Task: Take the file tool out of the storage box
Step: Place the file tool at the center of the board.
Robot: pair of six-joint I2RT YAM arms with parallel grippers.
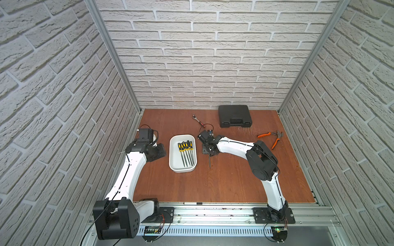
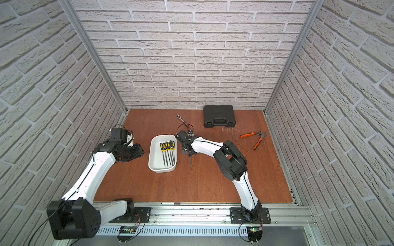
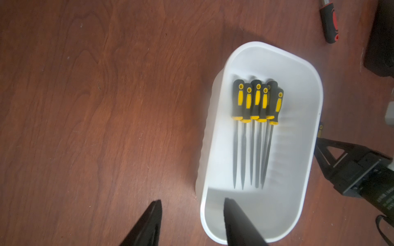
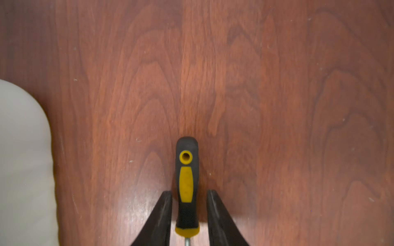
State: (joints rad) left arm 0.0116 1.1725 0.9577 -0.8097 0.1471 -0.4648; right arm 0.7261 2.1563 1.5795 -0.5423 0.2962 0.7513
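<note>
The white storage box [image 1: 174, 156] [image 2: 154, 158] [image 3: 295, 127] sits left of the table's middle, with several yellow-and-black files [image 1: 187, 151] [image 3: 255, 127] side by side inside. One file tool [image 4: 187, 185] [image 1: 210, 160] [image 2: 190, 163] lies on the wood just right of the box. My right gripper [image 4: 189, 192] [image 1: 210, 150] stands open astride its handle, with a gap on each side. The open left gripper [image 3: 192, 200] [image 1: 158, 152] is at the box's left side with nothing between its fingers. One finger [image 3: 236, 223] shows over the box's end.
A black tool case [image 1: 234, 116] stands at the back. To the left of it a ratchet wrench [image 1: 198, 120] lies behind the right wrist, and orange-handled pliers [image 1: 270, 138] lie at the right. Brick-pattern walls close in three sides.
</note>
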